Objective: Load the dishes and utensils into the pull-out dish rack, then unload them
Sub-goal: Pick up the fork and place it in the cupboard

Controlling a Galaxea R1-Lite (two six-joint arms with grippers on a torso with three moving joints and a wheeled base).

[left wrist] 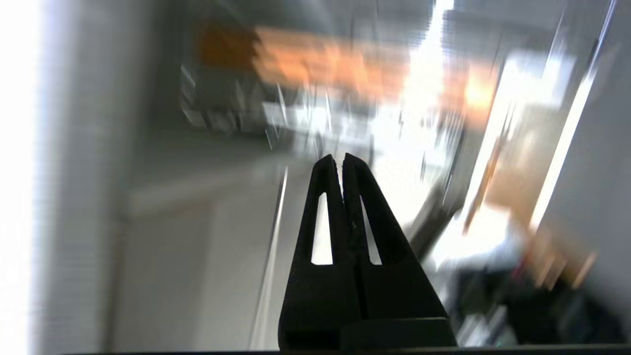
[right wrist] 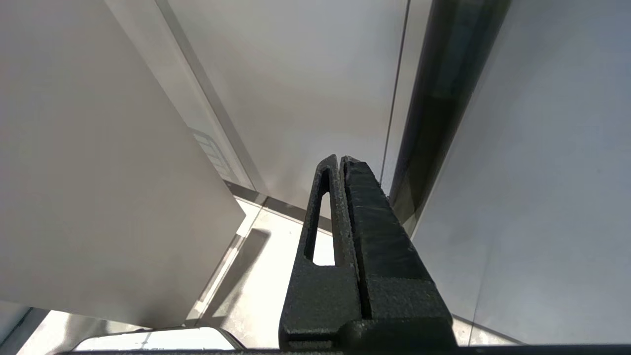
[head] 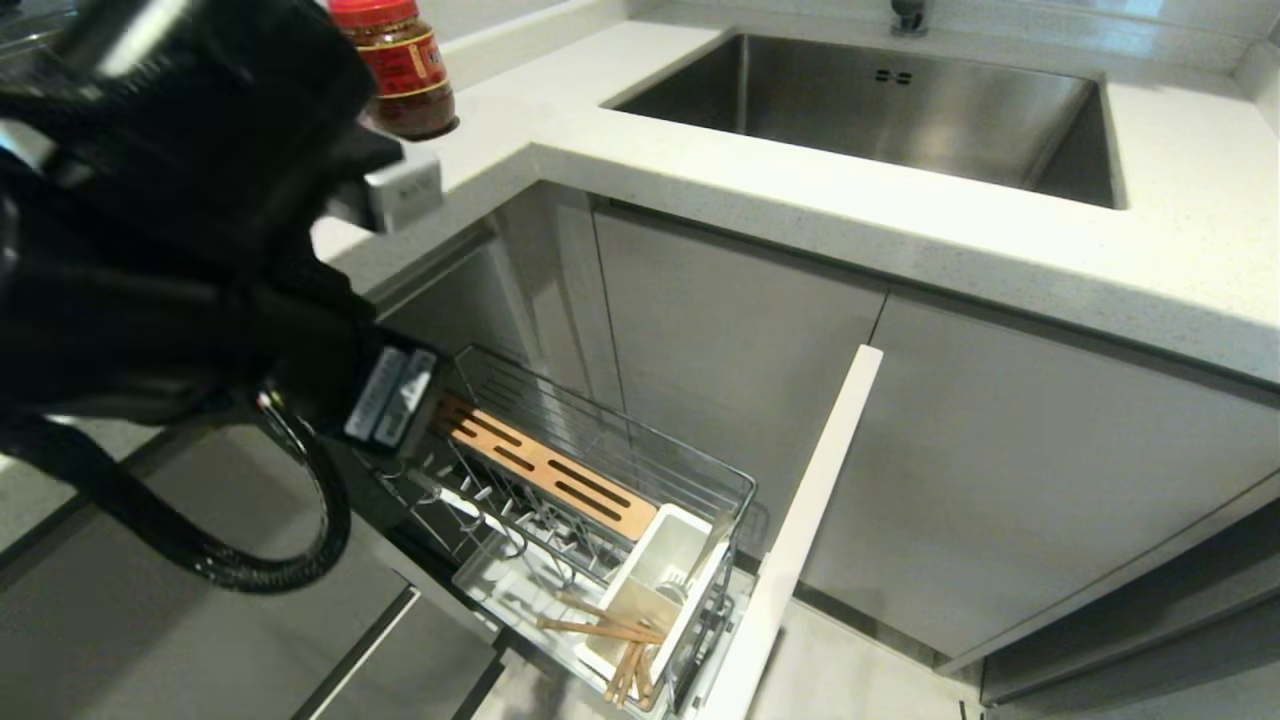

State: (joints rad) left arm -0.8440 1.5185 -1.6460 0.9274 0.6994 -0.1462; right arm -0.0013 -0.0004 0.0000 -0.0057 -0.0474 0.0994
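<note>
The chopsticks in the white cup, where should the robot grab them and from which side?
Grip the chopsticks on the bare shafts sticking out of the utensil cup, coming from above. They lean out toward the rack's wire side, so that stretch probably gives the fingers most room.

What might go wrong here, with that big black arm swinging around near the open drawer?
Three risks, as I judge them:
1. The left arm passes close to the red-lidded jar on the counter edge; a bump might knock it off.
2. The arm's dangling cable hangs beside the pull-out dish rack and might snag its wire prongs.
3. The chopsticks stand splayed in the white cup, awkward for the fingers to pick up.
</note>
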